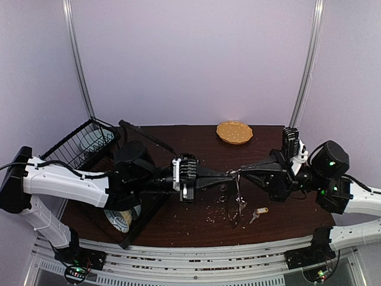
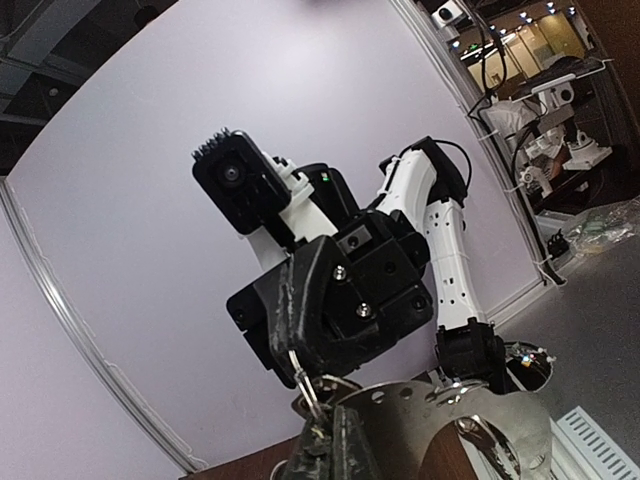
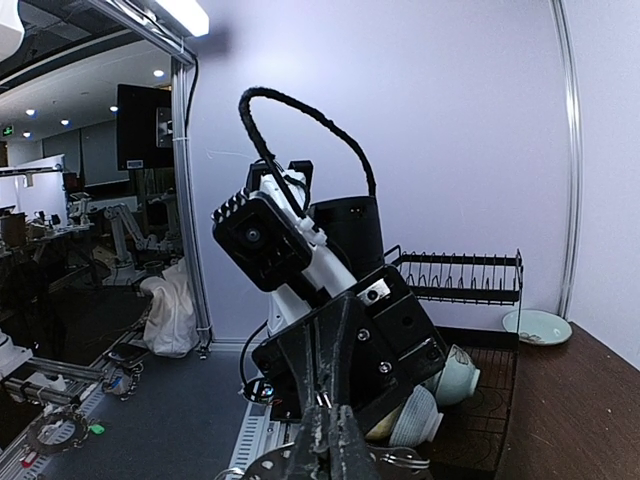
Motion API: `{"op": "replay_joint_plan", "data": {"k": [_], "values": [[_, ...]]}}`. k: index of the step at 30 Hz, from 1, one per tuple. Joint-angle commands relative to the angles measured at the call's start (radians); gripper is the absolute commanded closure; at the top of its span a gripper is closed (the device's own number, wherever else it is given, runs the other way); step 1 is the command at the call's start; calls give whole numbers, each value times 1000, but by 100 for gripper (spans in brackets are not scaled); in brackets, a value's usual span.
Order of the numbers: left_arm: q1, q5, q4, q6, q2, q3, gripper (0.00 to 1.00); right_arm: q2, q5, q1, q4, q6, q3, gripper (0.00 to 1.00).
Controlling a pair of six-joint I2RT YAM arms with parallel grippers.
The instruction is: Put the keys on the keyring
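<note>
Mid-frame, top view: L claw (image 1: 225, 176) clamped on keyring (image 1: 239, 199) top, loop hangs below tips. R claw (image 1: 239, 173) pinched together, tip-to-tip w/ L. Yellow-tag key (image 1: 258, 213) on bench (image 1: 196, 143), lower right.

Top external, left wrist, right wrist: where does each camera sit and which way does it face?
Top external: above and behind the bases, looking down at the table; left arm and right arm show, jaws meeting.
Left wrist: on the left arm, facing the right jaws; own jaws at bottom.
Right wrist: on the right arm, facing the left jaws and rack; own jaws at bottom.
Shared: both wrist views show the keyring.
</note>
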Motion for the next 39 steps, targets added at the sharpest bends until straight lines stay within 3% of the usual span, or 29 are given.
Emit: {"op": "replay_joint_plan", "data": {"k": [1, 7, 13, 18, 25, 31, 39], "values": [[-7, 31, -94, 51, 1, 42, 100, 11, 27, -2, -4, -5, 11, 100], [-6, -23, -221, 137, -19, 57, 100, 18, 1, -2, -82, -43, 41, 100], [-7, -43, -240, 126, -31, 64, 100, 26, -5, -1, -154, -82, 62, 100], [-7, -254, -248, 79, -43, 81, 100, 51, 91, -1, -297, -136, 93, 100], [-25, -485, -252, 111, -28, 89, 100, 105, 303, -1, -287, -96, 84, 100], [-40, -624, -250, 136, 6, 115, 100, 163, 325, 0, -290, -80, 90, 100], [-43, -681, -165, 77, 28, 120, 100, 219, 313, 1, -245, -43, 81, 100]]}}
